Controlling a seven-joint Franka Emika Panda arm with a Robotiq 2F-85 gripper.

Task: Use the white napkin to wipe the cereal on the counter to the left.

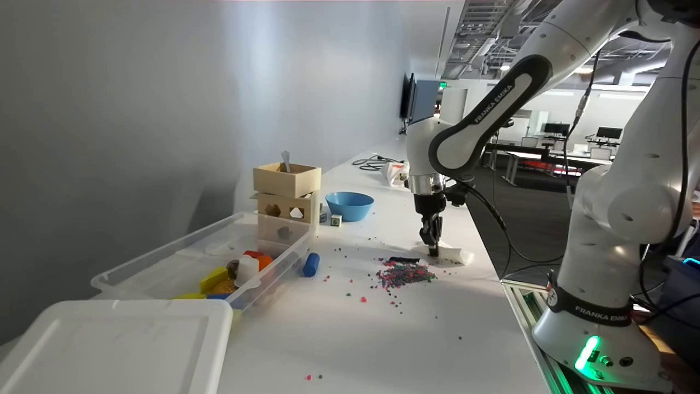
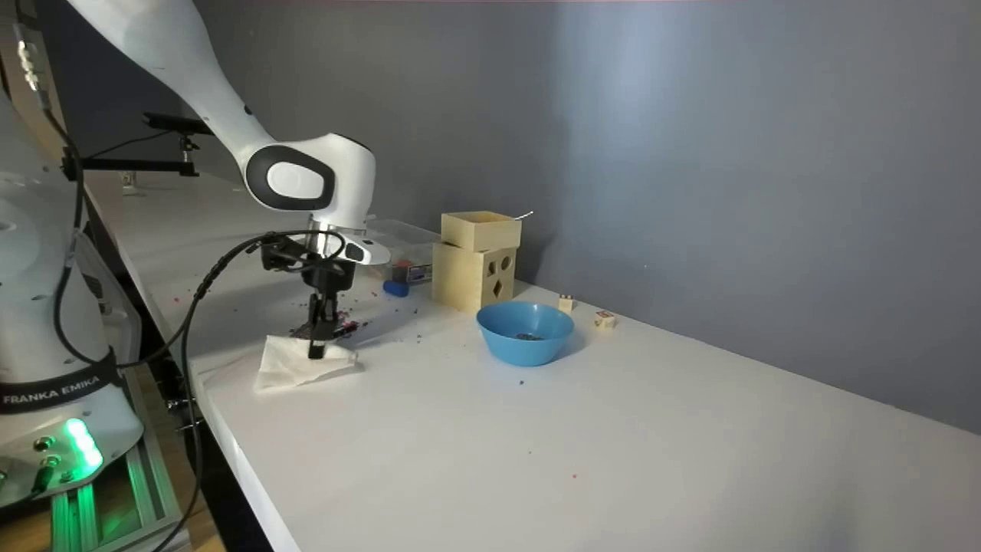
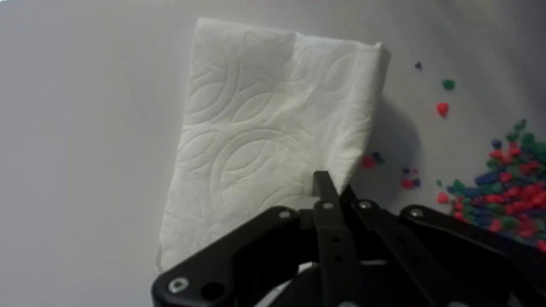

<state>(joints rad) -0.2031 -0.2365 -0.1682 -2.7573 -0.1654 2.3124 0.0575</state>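
Note:
The white napkin (image 3: 256,128) lies on the white counter (image 3: 106,128), its right edge raised in a fold. My gripper (image 3: 338,189) is shut on that raised edge. The napkin shows in both exterior views (image 1: 454,255) (image 2: 287,364), under and beside the gripper (image 1: 432,251) (image 2: 318,349), whose fingertips are down at counter level. The cereal (image 3: 512,192), small red, green and blue-purple bits, lies in a pile right of the napkin in the wrist view, with strays between. The pile (image 1: 403,274) also shows in an exterior view. In an exterior view the gripper partly hides the cereal (image 2: 349,314).
A dark slim object (image 1: 404,260) lies by the pile. A blue bowl (image 1: 350,206), a wooden box stack (image 1: 287,189), small blocks (image 1: 336,220) and a blue cylinder (image 1: 311,265) stand toward the wall. A clear bin (image 1: 164,257) of toys and a white lid (image 1: 126,345) are nearby.

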